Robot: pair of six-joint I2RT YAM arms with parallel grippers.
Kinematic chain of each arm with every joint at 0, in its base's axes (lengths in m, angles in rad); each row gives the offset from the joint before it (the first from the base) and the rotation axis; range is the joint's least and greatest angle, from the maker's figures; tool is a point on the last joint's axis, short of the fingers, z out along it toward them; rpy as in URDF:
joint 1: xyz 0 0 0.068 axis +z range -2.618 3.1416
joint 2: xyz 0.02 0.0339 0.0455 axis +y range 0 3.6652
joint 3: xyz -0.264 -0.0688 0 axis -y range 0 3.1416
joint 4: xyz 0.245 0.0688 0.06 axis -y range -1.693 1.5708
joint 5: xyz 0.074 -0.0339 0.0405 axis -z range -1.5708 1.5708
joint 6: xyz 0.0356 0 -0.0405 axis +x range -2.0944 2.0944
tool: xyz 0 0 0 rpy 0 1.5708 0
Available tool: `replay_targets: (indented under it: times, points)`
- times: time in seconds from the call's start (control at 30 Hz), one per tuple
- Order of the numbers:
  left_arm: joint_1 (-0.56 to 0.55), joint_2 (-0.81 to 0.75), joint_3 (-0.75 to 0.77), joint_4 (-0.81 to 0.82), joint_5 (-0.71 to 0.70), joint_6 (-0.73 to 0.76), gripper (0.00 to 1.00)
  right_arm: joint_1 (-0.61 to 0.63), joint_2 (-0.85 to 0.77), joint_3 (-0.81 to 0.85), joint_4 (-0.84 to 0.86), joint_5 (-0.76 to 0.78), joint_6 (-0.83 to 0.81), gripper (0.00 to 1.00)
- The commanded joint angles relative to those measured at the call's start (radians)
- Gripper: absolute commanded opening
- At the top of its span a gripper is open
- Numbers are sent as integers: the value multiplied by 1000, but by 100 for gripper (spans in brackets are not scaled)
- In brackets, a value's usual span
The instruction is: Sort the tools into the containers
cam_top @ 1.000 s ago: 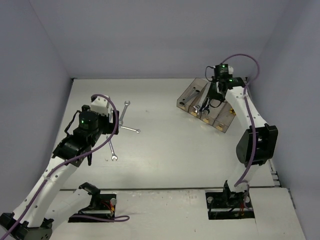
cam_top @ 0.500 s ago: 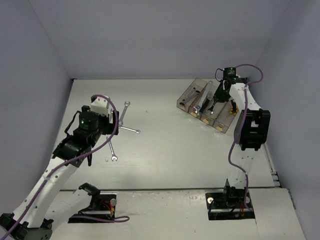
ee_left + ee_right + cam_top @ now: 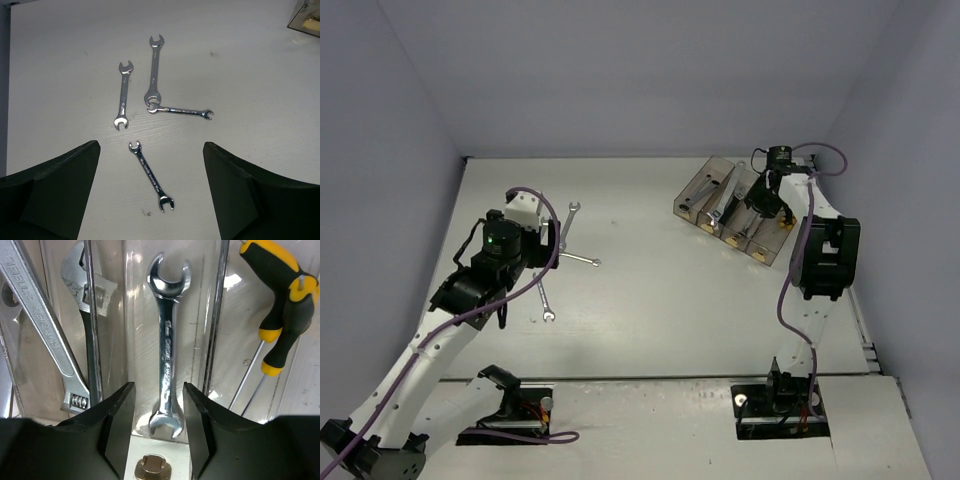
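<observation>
My left gripper (image 3: 542,243) (image 3: 152,200) is open and empty, held above four silver wrenches on the table. The small wrench (image 3: 151,176) (image 3: 545,300) lies between my fingers in view. Beyond it lie a short wrench (image 3: 122,95), a long wrench (image 3: 153,70) (image 3: 569,222) and a thin one (image 3: 180,111) (image 3: 580,259). My right gripper (image 3: 763,203) (image 3: 159,432) is open over the smoky-brown containers (image 3: 692,195). A silver wrench (image 3: 167,345) lies in the bin below, its lower end between my fingers, untouched.
The bin to the left holds a silver adjustable wrench (image 3: 45,330) and a black-handled one (image 3: 91,335). The bin to the right holds yellow-and-black drivers (image 3: 282,305). Grey walls close the table on three sides.
My right gripper has moved right and settled over the bins, and the arm has folded up closer to them. The left arm has shifted slightly; the table wrenches have not moved.
</observation>
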Motion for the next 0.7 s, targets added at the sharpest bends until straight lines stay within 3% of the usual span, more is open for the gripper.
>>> replay_targets:
  times: [0.0, 0.27, 0.47, 0.67]
  points:
    - [4, 29, 10, 48, -11, 7, 81, -1, -112, -3, 31, 22, -19, 41]
    - [16, 240, 82, 40, 67, 42, 81, 59, -370, -90, 31, 8, -166, 42]
    - [67, 542, 340, -20, 172, 100, 81, 137, -635, -289, 35, -35, -233, 42]
    - [257, 881, 581, -56, 485, 129, 81, 203, -929, -541, 71, -160, -229, 42]
